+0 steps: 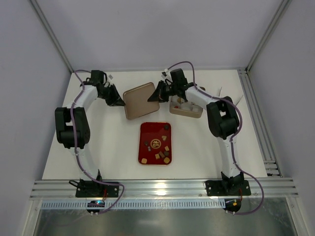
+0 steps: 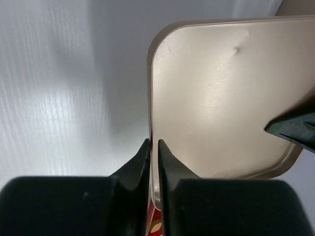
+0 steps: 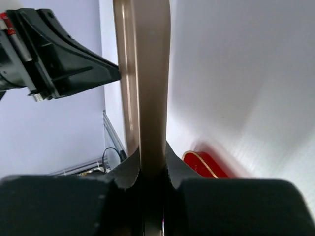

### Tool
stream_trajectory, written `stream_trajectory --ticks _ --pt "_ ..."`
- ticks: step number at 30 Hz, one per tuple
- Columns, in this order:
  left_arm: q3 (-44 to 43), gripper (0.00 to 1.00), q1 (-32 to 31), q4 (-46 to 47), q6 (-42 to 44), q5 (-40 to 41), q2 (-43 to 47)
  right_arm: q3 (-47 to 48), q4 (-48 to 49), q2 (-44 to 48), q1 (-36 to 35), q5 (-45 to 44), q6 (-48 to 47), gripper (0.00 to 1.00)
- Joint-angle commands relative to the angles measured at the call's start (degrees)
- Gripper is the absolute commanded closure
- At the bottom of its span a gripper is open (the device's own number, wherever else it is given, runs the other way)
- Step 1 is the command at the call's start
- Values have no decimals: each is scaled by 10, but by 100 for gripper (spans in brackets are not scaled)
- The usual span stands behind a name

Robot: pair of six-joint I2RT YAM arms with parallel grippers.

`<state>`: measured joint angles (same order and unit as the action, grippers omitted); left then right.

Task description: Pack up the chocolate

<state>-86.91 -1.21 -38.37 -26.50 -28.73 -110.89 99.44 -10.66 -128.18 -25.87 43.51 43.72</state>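
Observation:
Several small chocolate pieces (image 1: 162, 154), dark brown and tan, lie scattered on the red tray (image 1: 145, 129) at mid-table. A tan rectangular lid (image 1: 140, 100) hangs between both grippers behind the tray. My left gripper (image 1: 119, 102) is shut on the lid's left edge; in the left wrist view the jaws (image 2: 153, 145) pinch the thin rim of the lid (image 2: 221, 98). My right gripper (image 1: 158, 94) is shut on the lid's right edge; in the right wrist view the lid (image 3: 147, 73) stands edge-on between the jaws (image 3: 151, 152).
A tan box base (image 1: 194, 114) with a few pieces and cups inside sits just right of the right gripper. The red tray's corner shows in the right wrist view (image 3: 206, 164). Metal rails run along the table's right and near edges.

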Motion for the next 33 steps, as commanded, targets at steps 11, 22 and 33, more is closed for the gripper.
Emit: stream_trajectory --ticks 11,22,33 --pt "-4 39 -55 19 30 155 148 -21 22 106 29 7 78 96" --pt "56 28 -322 72 235 409 267 -5 -74 122 91 32 80 96" --pt "46 24 -521 132 406 600 167 -18 -105 155 110 70 83 96"
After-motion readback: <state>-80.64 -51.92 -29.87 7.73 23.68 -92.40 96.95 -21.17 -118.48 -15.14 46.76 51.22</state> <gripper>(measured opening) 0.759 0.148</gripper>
